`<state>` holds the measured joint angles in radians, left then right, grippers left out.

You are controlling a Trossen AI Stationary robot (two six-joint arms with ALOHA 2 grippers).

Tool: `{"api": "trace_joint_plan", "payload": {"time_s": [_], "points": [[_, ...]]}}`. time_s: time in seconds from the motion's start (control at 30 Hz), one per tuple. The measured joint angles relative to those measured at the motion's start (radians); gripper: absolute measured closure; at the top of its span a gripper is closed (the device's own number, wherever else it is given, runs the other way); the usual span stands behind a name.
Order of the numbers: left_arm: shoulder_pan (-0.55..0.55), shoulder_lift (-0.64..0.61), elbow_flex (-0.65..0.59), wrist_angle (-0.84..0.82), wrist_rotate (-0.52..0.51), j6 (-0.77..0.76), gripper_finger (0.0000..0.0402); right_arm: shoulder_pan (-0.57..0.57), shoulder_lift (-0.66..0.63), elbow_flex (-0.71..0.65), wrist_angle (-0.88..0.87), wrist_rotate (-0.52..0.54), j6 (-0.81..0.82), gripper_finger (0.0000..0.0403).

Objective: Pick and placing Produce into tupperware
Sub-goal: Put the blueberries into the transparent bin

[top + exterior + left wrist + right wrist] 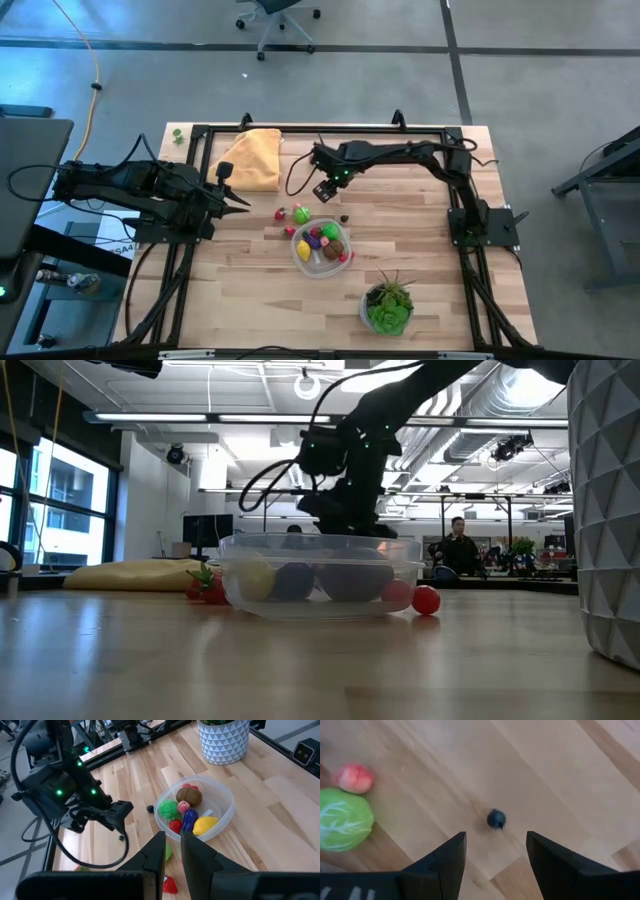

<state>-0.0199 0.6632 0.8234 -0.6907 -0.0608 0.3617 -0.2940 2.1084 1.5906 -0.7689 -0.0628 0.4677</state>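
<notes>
No readable text, labels, brands or numbers anywhere.

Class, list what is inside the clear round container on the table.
Inside the tupperware: a brown piece, green, purple, yellow, red and pink. Anything beneath them is covered.

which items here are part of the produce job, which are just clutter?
Job:
tupperware with produce inside
loose green piece
small dark piece
right gripper, open above it

Clutter:
potted plant
yellow cloth
</notes>
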Motion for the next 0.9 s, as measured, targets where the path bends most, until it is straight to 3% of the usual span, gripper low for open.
{"api": "trace_joint_plan", "payload": {"time_s": [0.23, 0.9], "points": [[0.000, 0.000, 0.000, 0.000, 0.000, 0.000, 0.0350, 0.015, 0.006, 0.000, 0.034, 0.071, -0.047, 0.0204], [0.000, 0.000, 0.000, 0.000, 0.000, 0.000, 0.0350, 0.026, 0.054, 0.000, 0.065, 0.073, -0.112, 0.0204]]}}
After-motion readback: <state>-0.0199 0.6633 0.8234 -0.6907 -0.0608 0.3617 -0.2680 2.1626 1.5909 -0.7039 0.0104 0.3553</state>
